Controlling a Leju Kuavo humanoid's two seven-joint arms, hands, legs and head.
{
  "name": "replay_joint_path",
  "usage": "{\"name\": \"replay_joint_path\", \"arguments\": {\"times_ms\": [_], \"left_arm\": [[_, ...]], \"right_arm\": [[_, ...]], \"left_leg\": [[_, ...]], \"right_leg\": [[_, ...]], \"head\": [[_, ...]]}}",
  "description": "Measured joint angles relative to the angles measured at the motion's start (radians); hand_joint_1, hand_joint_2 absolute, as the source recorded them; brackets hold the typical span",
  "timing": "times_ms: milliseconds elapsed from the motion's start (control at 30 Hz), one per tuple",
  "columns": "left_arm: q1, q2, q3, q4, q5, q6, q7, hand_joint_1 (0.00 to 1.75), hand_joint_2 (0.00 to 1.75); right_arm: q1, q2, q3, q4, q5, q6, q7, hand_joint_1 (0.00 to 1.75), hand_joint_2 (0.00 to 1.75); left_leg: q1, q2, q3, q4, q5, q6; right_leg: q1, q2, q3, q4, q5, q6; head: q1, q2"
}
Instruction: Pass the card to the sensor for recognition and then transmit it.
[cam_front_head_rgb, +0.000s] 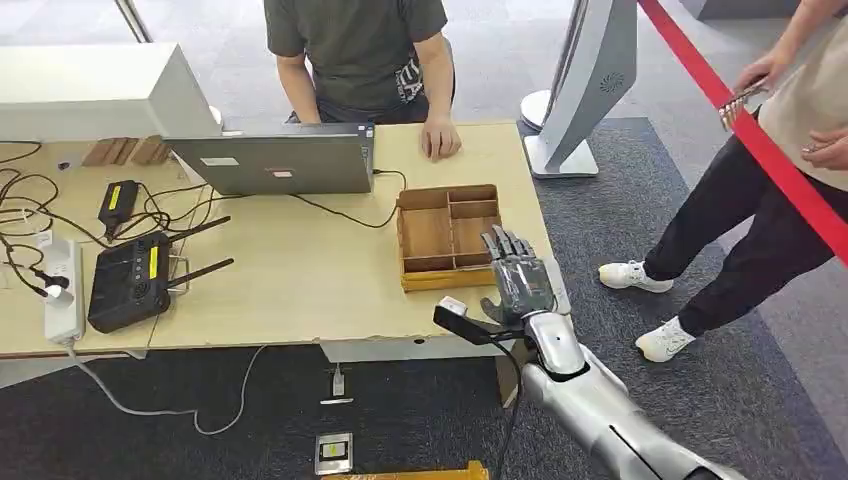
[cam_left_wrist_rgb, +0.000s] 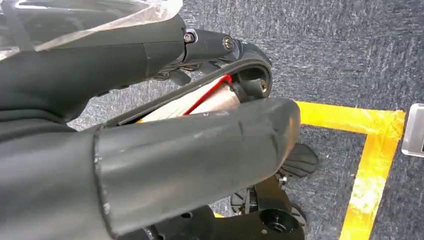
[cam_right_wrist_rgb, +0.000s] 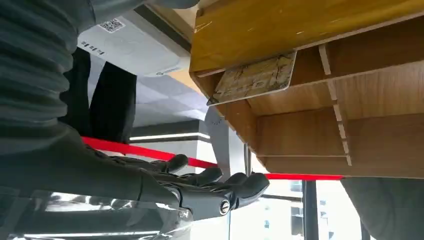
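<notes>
Card (cam_right_wrist_rgb: 252, 78) thin, stiff, light, leaning in wooden tray (cam_front_head_rgb: 425, 275); pinch its edge. Right hand (cam_front_head_rgb: 520, 280) fingers (cam_right_wrist_rgb: 210, 175) spread, empty.

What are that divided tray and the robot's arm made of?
The tray looks like light unpainted wood, with thin slat dividers and matte grain. The right arm seems to be silver metal or metal-look shell, smooth and shiny; its right hand looks like grey plastic.

The card (cam_right_wrist_rgb: 253, 78) is pale, patterned and rectangular. It leans on edge in a compartment of the wooden tray (cam_right_wrist_rgb: 300, 30), against the tray's outer wall. The tray rests on the table near its right edge.
</notes>
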Motion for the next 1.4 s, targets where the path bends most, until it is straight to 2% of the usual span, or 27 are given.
{"name": "replay_joint_path", "arguments": {"times_ms": [200,867,900,933,1400], "left_arm": [[0.000,0.000,0.000,0.000,0.007,0.000,0.003,0.00,0.00],[0.000,0.000,0.000,0.000,-0.001,0.000,0.002,0.00,0.00],[0.000,0.000,0.000,0.000,-0.001,-0.001,0.002,0.00,0.00],[0.000,0.000,0.000,0.000,-0.001,-0.001,0.002,0.00,0.00],[0.000,0.000,0.000,0.000,-0.004,-0.002,0.003,0.00,0.00]], "right_arm": [[-0.009,0.013,0.002,0.037,-0.015,-0.011,-0.017,0.00,1.75],[-0.013,0.030,0.017,0.092,-0.018,-0.020,-0.015,0.00,1.75],[-0.013,0.030,0.018,0.093,-0.018,-0.020,-0.014,1.59,1.75],[-0.013,0.030,0.018,0.095,-0.019,-0.020,-0.014,1.75,1.75],[-0.019,0.030,0.021,0.103,-0.042,-0.021,-0.011,1.75,1.75]], "left_leg": [[0.000,0.000,0.000,0.000,0.000,0.000],[0.000,0.000,0.000,0.000,0.000,0.000],[0.000,0.000,0.000,0.000,0.000,0.000],[0.000,0.000,0.000,0.000,0.000,0.000],[0.000,0.000,0.001,0.000,0.000,0.000]], "right_leg": [[0.000,0.000,0.000,0.000,0.000,0.000],[0.000,0.000,0.000,0.000,0.000,0.000],[0.000,0.000,0.000,0.000,0.000,0.000],[0.000,0.000,0.000,0.000,0.000,0.000],[0.000,0.000,0.000,0.000,0.000,0.000]], "head": [[0.000,0.000],[0.000,0.000],[0.000,0.000],[0.000,0.000],[0.000,0.000]]}}
